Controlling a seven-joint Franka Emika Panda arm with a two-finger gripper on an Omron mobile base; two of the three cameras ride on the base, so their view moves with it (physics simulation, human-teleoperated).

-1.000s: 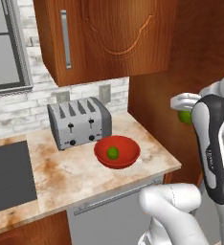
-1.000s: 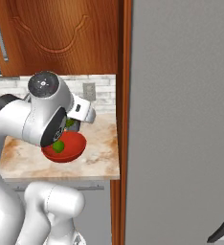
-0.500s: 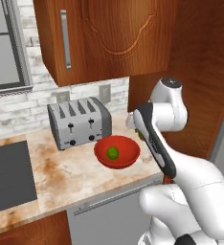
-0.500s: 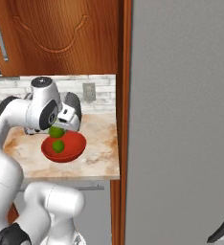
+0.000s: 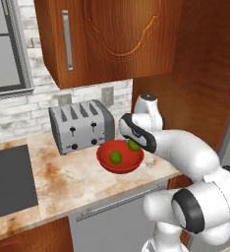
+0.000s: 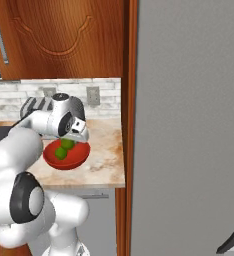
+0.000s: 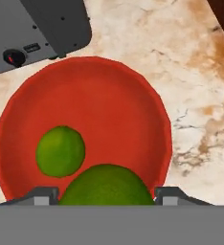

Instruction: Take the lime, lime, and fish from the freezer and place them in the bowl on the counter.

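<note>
Glossy red bowl (image 7: 133,105) holds round lime (image 7: 60,151); gripper (image 7: 106,194) clasps second lime (image 7: 106,184)

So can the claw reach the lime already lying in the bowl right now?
Probably not yet: the claw holds the second lime between its fingers above the bowl, so that lime stays out of reach.

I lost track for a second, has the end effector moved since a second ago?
Yes. The end effector has swung from the freezer side leftward to hang over the bowl, in front of the toaster, with a lime between its fingers.
</note>
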